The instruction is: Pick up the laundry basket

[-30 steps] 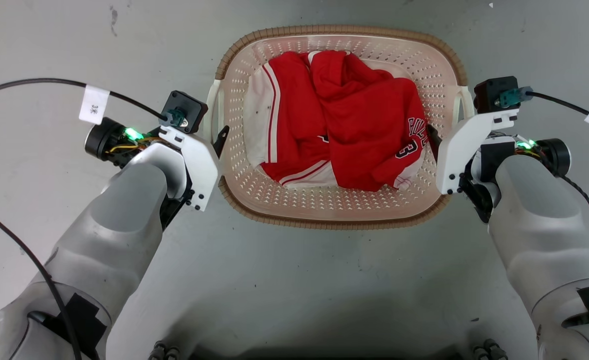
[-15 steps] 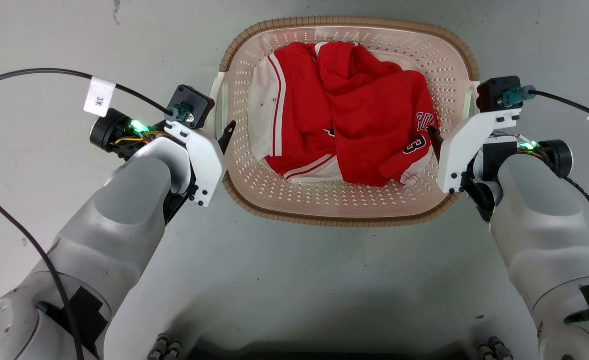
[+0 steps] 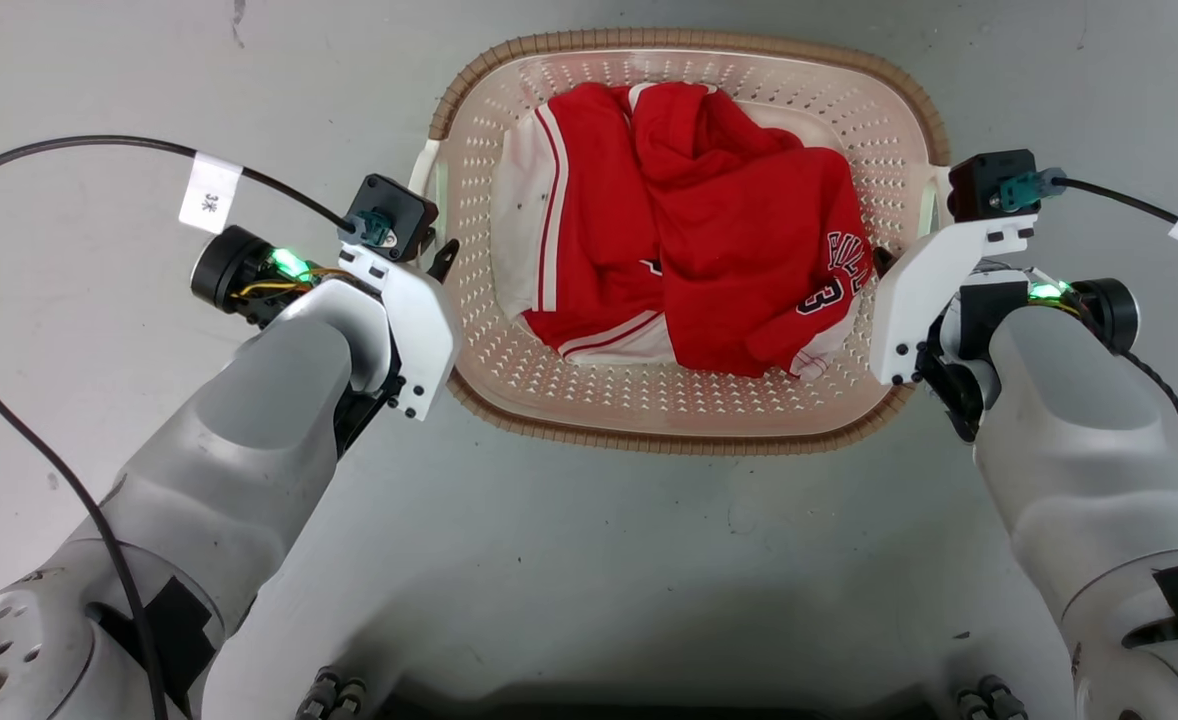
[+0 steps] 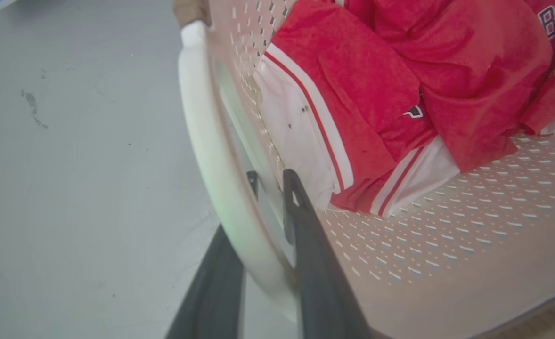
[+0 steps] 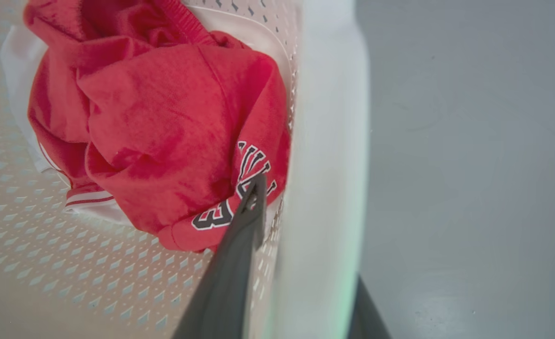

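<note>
The basket (image 3: pixel 679 443) sits in the middle of the grey floor (image 3: pixel 589 570), straight ahead of the robot, between the two arms; whether it rests on the floor or hangs just above it cannot be told. Crumpled red and white jerseys (image 3: pixel 709 230) lie in it, heaped toward its far side, with dark letters and a "3" showing near the right wall. The left gripper (image 3: pixel 441 263) is clamped on the left handle (image 4: pixel 211 141): in the left wrist view one finger (image 4: pixel 306 245) lies inside against the perforated wall and the other outside, with the white bar pressed between them. The right gripper (image 3: pixel 879 265) pinches the right handle (image 5: pixel 329 141) the same way, its inner finger (image 5: pixel 240 254) beside the jerseys and against the bar, the outer one showing past the bar's far edge.
</note>
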Motion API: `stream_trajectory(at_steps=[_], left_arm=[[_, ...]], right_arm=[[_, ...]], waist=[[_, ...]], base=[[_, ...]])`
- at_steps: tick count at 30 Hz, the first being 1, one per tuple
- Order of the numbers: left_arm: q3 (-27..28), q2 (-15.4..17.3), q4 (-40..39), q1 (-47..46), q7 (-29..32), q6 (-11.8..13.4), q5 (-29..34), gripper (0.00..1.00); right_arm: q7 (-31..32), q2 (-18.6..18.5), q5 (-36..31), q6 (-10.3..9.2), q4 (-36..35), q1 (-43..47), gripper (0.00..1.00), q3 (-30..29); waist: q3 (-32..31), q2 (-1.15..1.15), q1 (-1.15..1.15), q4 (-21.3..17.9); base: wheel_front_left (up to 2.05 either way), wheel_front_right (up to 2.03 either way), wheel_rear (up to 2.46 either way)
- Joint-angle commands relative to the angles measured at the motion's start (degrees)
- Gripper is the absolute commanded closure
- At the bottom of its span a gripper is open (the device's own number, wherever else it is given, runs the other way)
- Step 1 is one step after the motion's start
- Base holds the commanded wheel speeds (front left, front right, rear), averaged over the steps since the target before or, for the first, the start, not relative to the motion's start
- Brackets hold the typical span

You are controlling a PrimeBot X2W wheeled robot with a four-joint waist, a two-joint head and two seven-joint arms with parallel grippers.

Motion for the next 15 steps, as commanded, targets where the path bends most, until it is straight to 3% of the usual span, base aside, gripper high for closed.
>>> stream_trajectory(at_steps=[1,8,15], left_arm=[[-0.76,0.93,0.09,-0.49,0.31,0.06,-0.25,1.0],[-3.82,1.73,-0.62,0.75,1.69,0.05,-3.31,1.0],[-6.43,3.2,-4.02,2.95,6.75,0.05,-6.09,1.0]], right_arm=[[0.07,-0.39,-0.32,-0.02,0.11,-0.3,1.0,0.49],[1.77,-0.43,0.04,-0.02,0.15,0.87,1.0,1.26],[7.11,-0.46,0.63,-0.01,0.19,2.46,1.0,4.43]], waist=[[-0.27,0.0,0.0,-0.11],[-2.81,0.0,0.0,-0.56],[-8.08,0.0,0.0,-0.99]], base=[[0.0,0.0,0.0],[0.0,0.0,0.0],[0.0,0.0,0.0]])
